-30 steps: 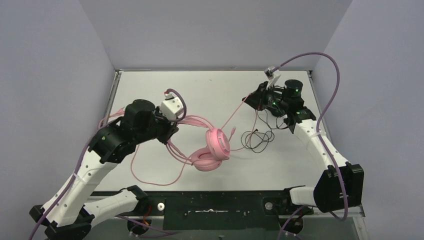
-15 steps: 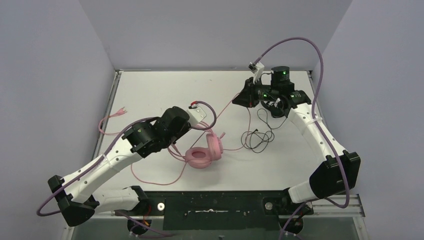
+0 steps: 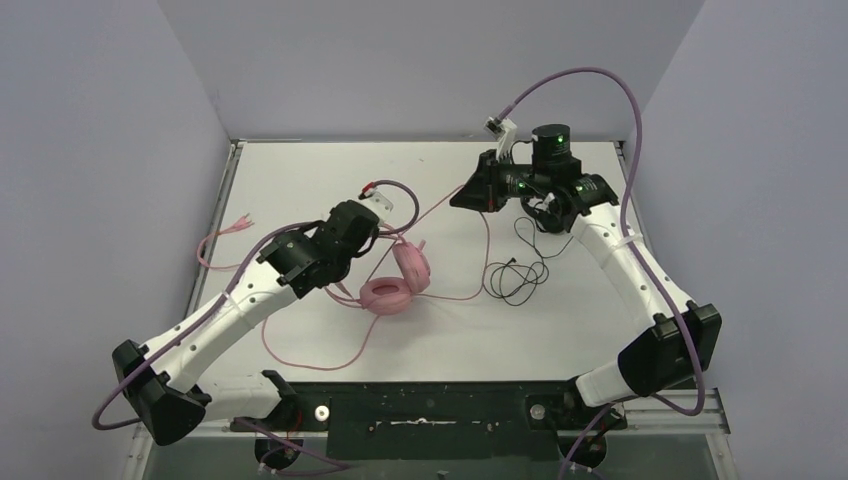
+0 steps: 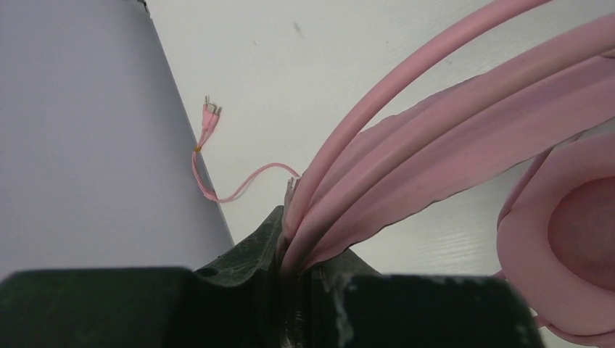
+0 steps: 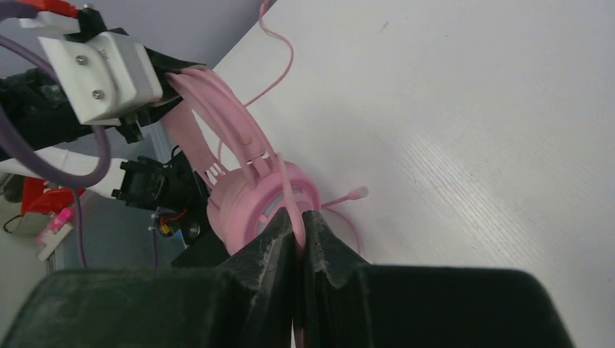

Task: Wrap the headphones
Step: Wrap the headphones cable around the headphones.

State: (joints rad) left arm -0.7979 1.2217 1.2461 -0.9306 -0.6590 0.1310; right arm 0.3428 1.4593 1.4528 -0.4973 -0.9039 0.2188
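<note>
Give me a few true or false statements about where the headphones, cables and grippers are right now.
1. The left gripper is shut on the pink headband. True.
2. The right gripper is open and empty. False: it is shut on the pink cable.
3. The black cable lies on the table. True.
4. A gripper holds the pink plug. False: it lies on the table near the left wall.

pink headphones (image 3: pixel 393 284) mid-table, black pair (image 3: pixel 543 212) far right

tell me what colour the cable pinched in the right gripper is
Pink. The right gripper is shut on the pink cable, clearest in the right wrist view.
</note>
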